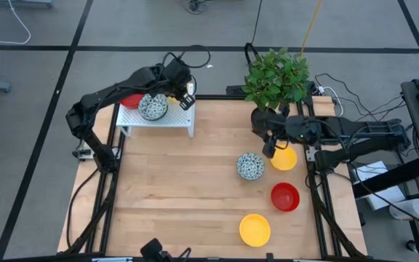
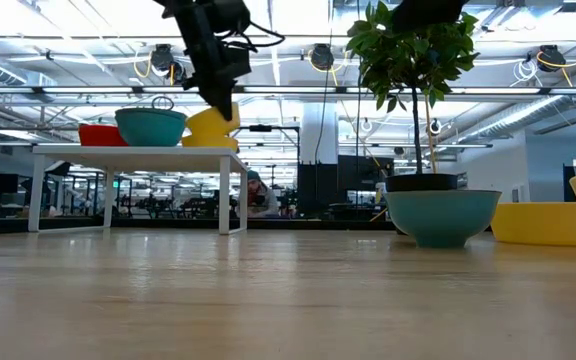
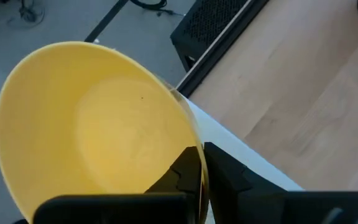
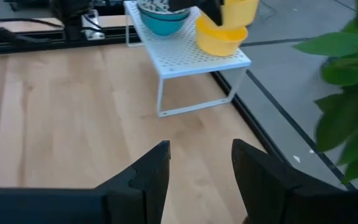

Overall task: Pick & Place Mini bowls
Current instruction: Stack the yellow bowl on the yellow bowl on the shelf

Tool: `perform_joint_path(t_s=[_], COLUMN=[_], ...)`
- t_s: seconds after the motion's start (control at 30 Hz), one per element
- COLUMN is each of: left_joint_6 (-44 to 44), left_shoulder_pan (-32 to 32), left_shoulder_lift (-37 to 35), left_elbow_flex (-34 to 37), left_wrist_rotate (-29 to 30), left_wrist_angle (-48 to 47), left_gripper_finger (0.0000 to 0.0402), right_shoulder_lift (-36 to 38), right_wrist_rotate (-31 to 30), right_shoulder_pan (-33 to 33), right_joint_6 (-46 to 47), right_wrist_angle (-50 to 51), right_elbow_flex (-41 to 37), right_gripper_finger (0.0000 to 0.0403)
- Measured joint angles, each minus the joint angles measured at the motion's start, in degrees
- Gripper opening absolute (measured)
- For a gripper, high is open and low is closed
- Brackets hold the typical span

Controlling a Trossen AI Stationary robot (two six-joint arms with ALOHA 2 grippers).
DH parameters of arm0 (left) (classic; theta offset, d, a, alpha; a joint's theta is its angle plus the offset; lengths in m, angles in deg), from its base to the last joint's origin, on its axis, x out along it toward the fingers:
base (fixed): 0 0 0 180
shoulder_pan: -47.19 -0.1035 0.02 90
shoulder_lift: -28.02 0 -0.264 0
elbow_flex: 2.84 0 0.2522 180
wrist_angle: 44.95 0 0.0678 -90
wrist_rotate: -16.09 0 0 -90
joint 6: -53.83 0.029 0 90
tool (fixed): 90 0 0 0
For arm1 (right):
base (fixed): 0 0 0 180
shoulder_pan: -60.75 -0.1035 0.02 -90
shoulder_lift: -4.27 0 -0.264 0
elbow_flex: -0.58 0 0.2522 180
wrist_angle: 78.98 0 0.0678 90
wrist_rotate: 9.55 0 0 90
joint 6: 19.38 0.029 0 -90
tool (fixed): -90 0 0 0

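1. Wooden tabletop (image 1: pixel 188 182), high view: white shelf (image 1: pixel 158 120) at the back-left corner carries a speckled bowl (image 1: pixel 153 107) and a red bowl (image 1: pixel 131 100). Left gripper (image 1: pixel 184 91) hangs over the shelf's right end. Loose bowls on the right: speckled (image 1: pixel 250 166), yellow (image 1: pixel 284 159), red (image 1: pixel 284 196), yellow (image 1: pixel 254 229). Plant (image 1: pixel 276 76) at back.
2. Low view: left arm holds a tilted yellow bowl (image 2: pixel 211 127) just above another yellow one on the shelf.
3. Left wrist view: jaws pinch the yellow bowl's rim.
4. Right wrist view: right gripper (image 4: pixel 199 168) has jaws part open, empty, above bare wood, waiting.
5. Step, I'd say: placing. Next: lower, level the bowl into the one below, then release.
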State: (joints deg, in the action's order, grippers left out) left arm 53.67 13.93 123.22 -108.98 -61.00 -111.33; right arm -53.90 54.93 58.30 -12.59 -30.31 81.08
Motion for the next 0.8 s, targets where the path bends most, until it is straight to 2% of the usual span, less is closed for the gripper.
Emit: perform_joint_path(t_s=[0.2, 0.4, 0.63, 0.8], left_joint_6=[3.2, 4.67, 4.58, 4.54], left_shoulder_pan=[-2.04, -2.84, -2.62, -2.62], left_shoulder_lift=[0.04, 0.04, 0.04, 0.07], left_elbow_flex=[0.0, 0.0, 0.0, 0.0], left_wrist_rotate=[0.01, -0.98, -1.09, -1.07], left_wrist_angle=[-1.91, -5.18, -4.68, -4.68], left_gripper_finger=[0.0006, 0.0023, 0.0006, 0.0031], right_shoulder_lift=[0.0, 0.0, 0.0, 0.0], right_wrist_rotate=[0.02, 0.04, 0.04, 0.09], right_shoulder_pan=[3.11, 5.11, 5.89, 5.86], right_joint_6=[0.02, 0.17, 2.14, 3.0], right_wrist_angle=[-0.43, -0.44, -0.43, -0.42], right_elbow_flex=[-0.02, -0.02, 0.0, -0.01], right_gripper_finger=[0.016, 0.016, 0.016, 0.016])
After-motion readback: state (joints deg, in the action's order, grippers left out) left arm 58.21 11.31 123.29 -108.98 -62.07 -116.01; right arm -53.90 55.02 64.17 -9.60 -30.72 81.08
